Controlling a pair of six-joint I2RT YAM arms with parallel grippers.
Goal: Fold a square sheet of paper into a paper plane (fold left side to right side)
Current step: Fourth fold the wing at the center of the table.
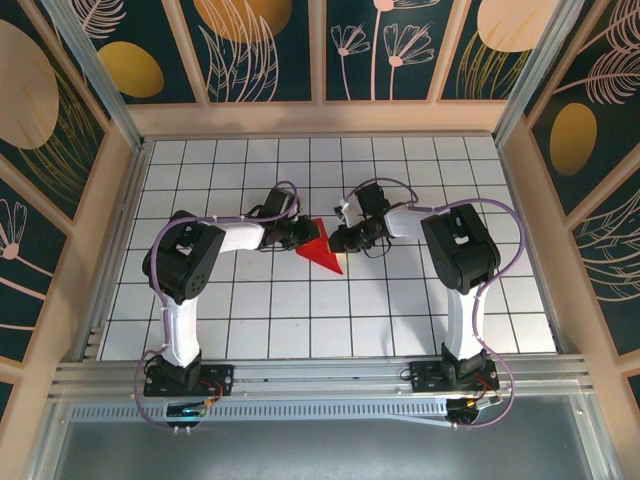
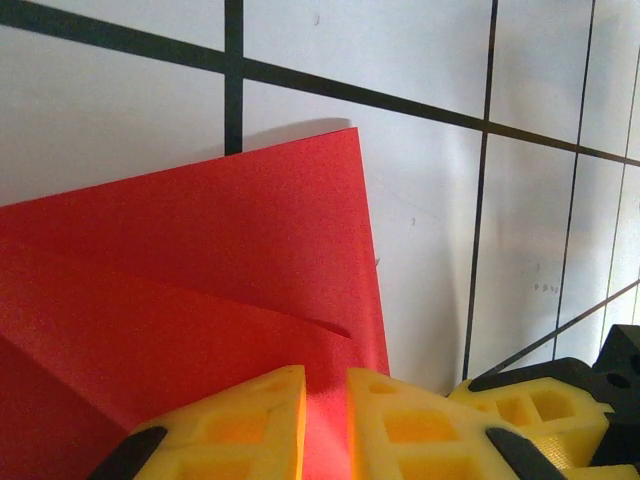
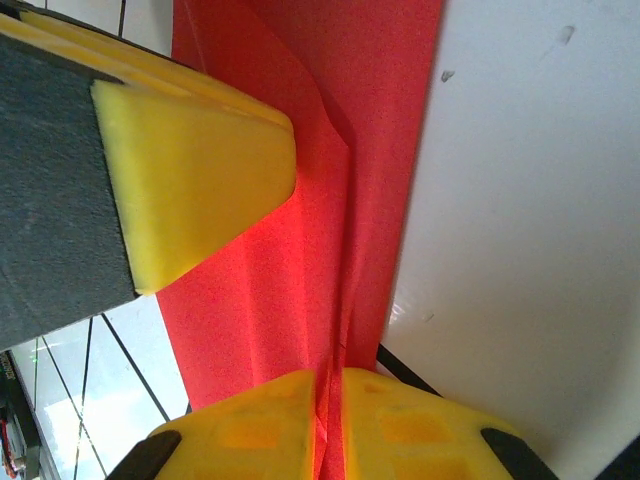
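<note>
The square sheet of paper (image 1: 326,259) is bright red and folded into a pointed triangle, its tip toward the near right, at the middle of the table. My left gripper (image 1: 303,235) and my right gripper (image 1: 337,241) are both slightly open at the paper, the two nearly touching. In the left wrist view the creased paper (image 2: 200,260) runs between the yellow fingers of my left gripper (image 2: 326,420). In the right wrist view my right gripper (image 3: 330,420) is slightly open around a raised fold of the paper (image 3: 330,200). A yellow finger (image 3: 190,170) of the other gripper rests above the sheet.
The white grid-tiled table (image 1: 400,300) is boxed in by wooden walls (image 1: 520,200) on three sides. A metal rail (image 1: 320,375) carrying both arm bases runs along the near edge. Bare tiles lie all round the paper.
</note>
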